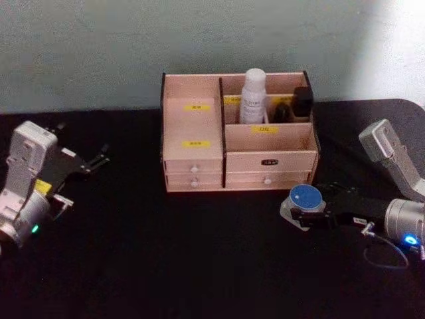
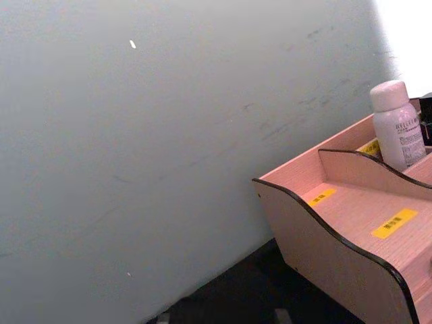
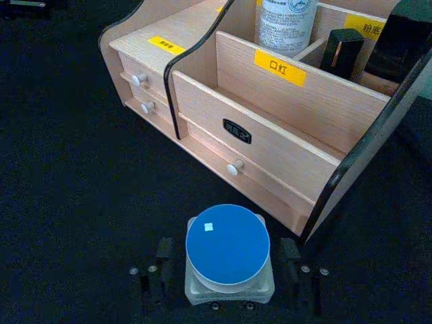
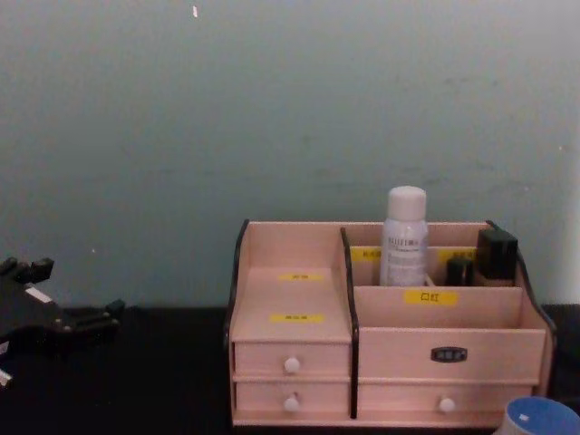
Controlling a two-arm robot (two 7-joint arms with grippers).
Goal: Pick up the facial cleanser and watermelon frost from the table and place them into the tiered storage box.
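The watermelon frost (image 1: 305,197) is sitting on the table (image 1: 166,266) at lower right, before the tiered storage box (image 1: 192,159). The right gripper (image 3: 227,260) is flanking it, fingers spread, not clamping. The facial cleanser (image 1: 252,96) is standing upright in the box's rear compartment. The left gripper (image 1: 93,163) is hanging spread at far left.

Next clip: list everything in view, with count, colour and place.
facial cleanser: 1, white, standing in the box's back compartment
watermelon frost: 1, clear, blue lid, on the table before the box's right end
tiered storage box: 1, pinkish-beige, black edges, table's back
small black bottles: 2, black, box's back right compartment
table: 1, black
left gripper: open, above the table's left side
right gripper: open, fingers either side of the watermelon frost
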